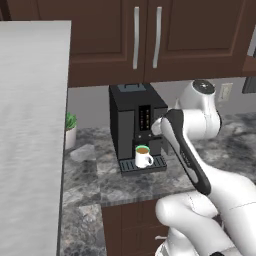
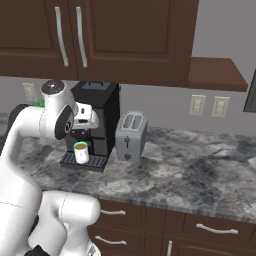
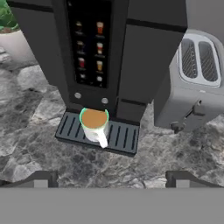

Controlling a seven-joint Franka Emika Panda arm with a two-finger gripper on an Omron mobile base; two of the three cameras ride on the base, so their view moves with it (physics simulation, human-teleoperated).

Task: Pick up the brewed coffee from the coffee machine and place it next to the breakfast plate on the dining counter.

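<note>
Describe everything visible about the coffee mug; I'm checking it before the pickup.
The mug is small and white with a green rim and a side handle, and looks glossy like ceramic. It is filled nearly to the brim with brown coffee. It stands upright on the slotted drip tray of the black coffee machine, under the front panel. Its handle points away from the machine. Nothing else touches it; the gripper sits apart, open.

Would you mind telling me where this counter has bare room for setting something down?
Bare marble lies right of the toaster, running along the wall with the outlets, and in front of the drip tray toward the counter edge. It is crowded where the coffee machine, mug and toaster stand close together.
</note>
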